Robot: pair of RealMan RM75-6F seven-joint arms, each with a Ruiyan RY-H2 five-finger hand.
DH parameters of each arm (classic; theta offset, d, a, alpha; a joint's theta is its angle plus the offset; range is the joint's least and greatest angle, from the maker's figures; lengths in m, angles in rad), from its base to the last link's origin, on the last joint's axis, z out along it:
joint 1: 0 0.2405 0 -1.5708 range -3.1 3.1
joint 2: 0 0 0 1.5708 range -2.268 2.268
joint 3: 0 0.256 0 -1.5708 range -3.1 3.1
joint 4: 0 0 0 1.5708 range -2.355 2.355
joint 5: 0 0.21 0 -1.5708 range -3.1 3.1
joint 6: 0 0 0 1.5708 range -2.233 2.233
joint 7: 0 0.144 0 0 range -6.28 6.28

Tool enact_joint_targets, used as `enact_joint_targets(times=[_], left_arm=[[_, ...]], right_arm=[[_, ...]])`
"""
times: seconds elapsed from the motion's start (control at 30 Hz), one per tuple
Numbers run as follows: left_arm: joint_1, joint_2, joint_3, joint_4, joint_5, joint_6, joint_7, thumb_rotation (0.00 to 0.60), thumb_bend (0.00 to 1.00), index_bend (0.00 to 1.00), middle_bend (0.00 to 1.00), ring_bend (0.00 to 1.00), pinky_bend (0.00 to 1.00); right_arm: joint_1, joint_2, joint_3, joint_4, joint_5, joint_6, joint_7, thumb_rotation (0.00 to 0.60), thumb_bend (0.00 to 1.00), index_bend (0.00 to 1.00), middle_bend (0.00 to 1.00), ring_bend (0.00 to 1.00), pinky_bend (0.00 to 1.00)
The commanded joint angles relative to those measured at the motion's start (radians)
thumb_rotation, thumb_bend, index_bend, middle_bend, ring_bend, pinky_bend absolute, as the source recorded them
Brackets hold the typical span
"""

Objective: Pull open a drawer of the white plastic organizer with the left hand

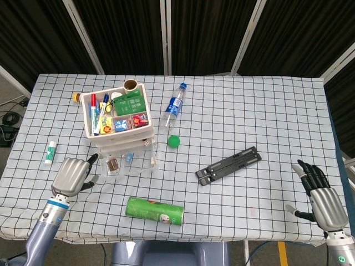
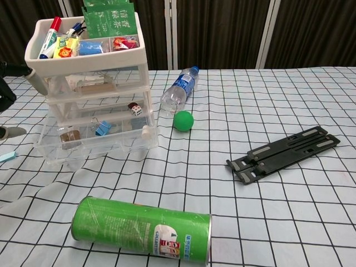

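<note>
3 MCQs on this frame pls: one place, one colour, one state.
1. Where is the green ball?
A. beside the water bottle
B. in the top tray
C. on the folding stand

2. What colour is the snack can?
A. red
B. green
C. white

3. How is the bottom drawer of the organizer?
A. shut
B. removed
C. pulled out

A: it lies on the cloth by the bottle's base.
B: its body is green.
C: it juts forward of the drawers above.
</note>
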Motion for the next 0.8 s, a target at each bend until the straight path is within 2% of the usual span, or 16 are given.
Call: enact_joint_targets(times=[0.03,0.2,0.3,0.5,0.8], left_arm=[[-0.022,0.007,-0.023,-0.015,0.044,0.026,0.101,0.600,0.06,0.35,0.79,0.78,0.83],[-0.064,-0.005,-0.053,0.004,0.081,0.023,0.236,0.600,0.02,0.39,0.63,0.66,0.73],[-0.089,-0.002,-0.065,0.004,0.070,-0.005,0.297,0.600,0.03,0.44,0.57,0.61,0.69],[-0.142,-0.016,-0.087,0.038,0.058,-0.050,0.404,0.600,0.05,0.51,0.57,0.61,0.68],[-0.195,-0.062,-0.088,0.125,-0.012,-0.134,0.464,0.600,0.09,0.53,0.60,0.61,0.68]], right_arm=[[0.000,0.001,0.000,0.000,-0.001,0.001,0.002,0.600,0.01,0.00,0.00,0.00,0.00],[0.000,0.005,0.002,0.000,0.002,0.003,0.012,0.600,0.01,0.00,0.00,0.00,0.00],[0.000,0.007,0.003,0.000,0.003,0.005,0.018,0.600,0.01,0.00,0.00,0.00,0.00],[0.001,0.007,0.002,0.002,0.001,0.002,0.021,0.600,0.01,0.00,0.00,0.00,0.00],[0.000,0.007,0.003,0.004,0.004,0.003,0.025,0.600,0.01,0.00,0.00,0.00,0.00]])
